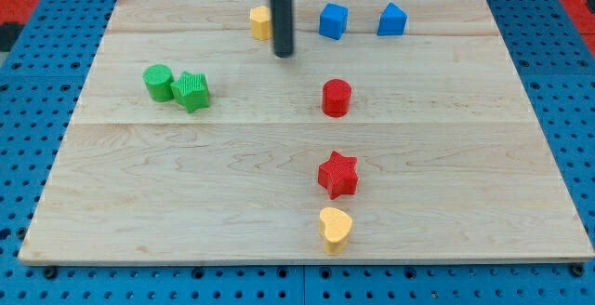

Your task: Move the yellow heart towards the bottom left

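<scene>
The yellow heart lies near the board's bottom edge, a little right of centre. A red star sits just above it, close to it. My tip is near the view's top, far above the heart, just right of a yellow block whose shape is partly hidden by the rod.
A red cylinder stands mid-board. A blue cube and another blue block sit at the top right. A green cylinder and a green block touch at the left. The wooden board rests on a blue pegboard.
</scene>
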You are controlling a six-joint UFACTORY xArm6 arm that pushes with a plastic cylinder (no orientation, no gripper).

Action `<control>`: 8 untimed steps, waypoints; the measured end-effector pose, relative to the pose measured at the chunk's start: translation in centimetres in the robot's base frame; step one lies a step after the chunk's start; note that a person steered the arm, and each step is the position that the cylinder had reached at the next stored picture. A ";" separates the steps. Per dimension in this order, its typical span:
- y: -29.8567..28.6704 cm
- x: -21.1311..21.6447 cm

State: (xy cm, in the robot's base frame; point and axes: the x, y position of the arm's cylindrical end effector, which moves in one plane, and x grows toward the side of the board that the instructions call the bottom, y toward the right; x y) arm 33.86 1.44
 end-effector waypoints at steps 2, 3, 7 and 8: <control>19.7 16.0; 22.5 27.1; -10.5 21.3; -13.2 20.9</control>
State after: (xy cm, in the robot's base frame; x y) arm 54.75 -11.72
